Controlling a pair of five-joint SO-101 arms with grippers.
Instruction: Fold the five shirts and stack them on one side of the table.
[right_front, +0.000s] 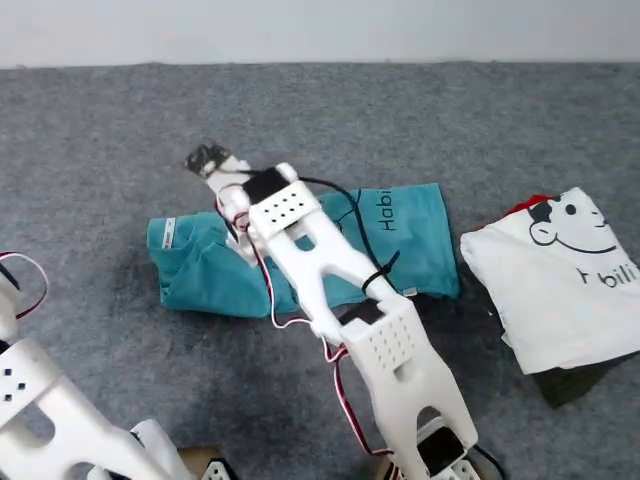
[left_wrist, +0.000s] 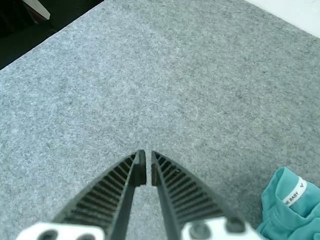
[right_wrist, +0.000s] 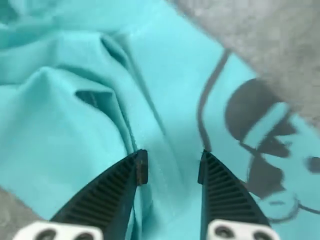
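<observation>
Grey, felt-like covering (right_front: 400, 120) runs over the whole table. A teal shirt (right_front: 410, 235) lies near the middle of the high view. Its right half is spread flat with dark print showing, and its left end is bunched and rumpled, with a small white label (right_front: 168, 232) sticking out there.

The right arm (right_front: 330, 270) comes up from the bottom centre of that frame and ends over the rumpled part. Seen from its wrist, the right gripper (right_wrist: 173, 164) has its jaws spread well apart and pointed down at the teal cloth, with folds on one side and a dark cartoon print on the other. No fabric is pinched between them (whether the tips actually press on the cloth, I cannot tell).

The left arm (right_front: 45, 410) sits in the lower left corner of the high view, off the shirt. The left gripper (left_wrist: 148, 161) has its jaws all but closed, with only a thin slit between them and nothing held, above bare grey covering.

At the right edge of the high view a folded white shirt (right_front: 560, 285) lies print-up, near the teal one with a strip of grey between them. It rests on a dark garment (right_front: 572, 383) whose corner pokes out below, and a sliver of red (right_front: 527, 205) shows at its upper edge.
</observation>
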